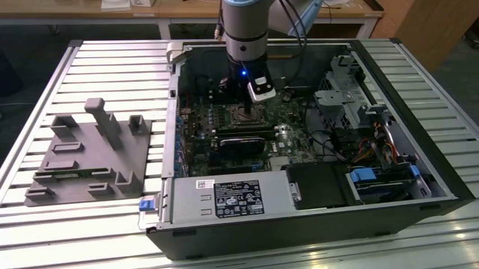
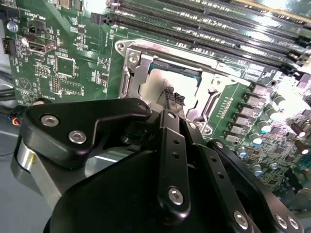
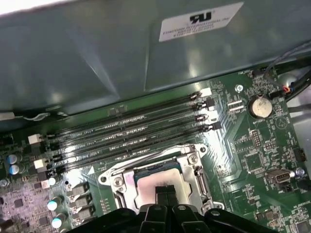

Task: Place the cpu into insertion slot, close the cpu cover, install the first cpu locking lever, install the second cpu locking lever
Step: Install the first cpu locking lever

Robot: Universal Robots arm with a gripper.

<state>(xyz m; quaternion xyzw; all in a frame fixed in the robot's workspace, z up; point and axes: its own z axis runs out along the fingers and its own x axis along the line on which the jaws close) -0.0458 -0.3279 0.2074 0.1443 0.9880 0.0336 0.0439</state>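
Observation:
My gripper (image 1: 248, 107) reaches down into the open computer case, right over the insertion slot (image 1: 248, 117) on the motherboard. In both wrist views its two black fingertips stand together, shut with nothing between them, just above or touching the middle of the slot; my gripper (image 3: 165, 190) (image 2: 174, 96) hides part of it. The cpu (image 3: 146, 180) (image 2: 163, 81) lies flat in the slot, its dull silver-grey top showing. A bright metal frame (image 3: 116, 180) (image 2: 132, 59) rims the chip. I cannot tell whether this is the cpu cover folded down. No lever is clearly told apart.
Long black memory slots (image 3: 131, 132) (image 2: 204, 29) run beside the socket. The case wall (image 3: 121, 48) rises close behind them. A coin cell (image 3: 260, 106) sits off to one side. A grey fixture block (image 1: 90, 151) lies on the table at the exterior view's left, and a drive cage (image 1: 359, 101) stands at its right.

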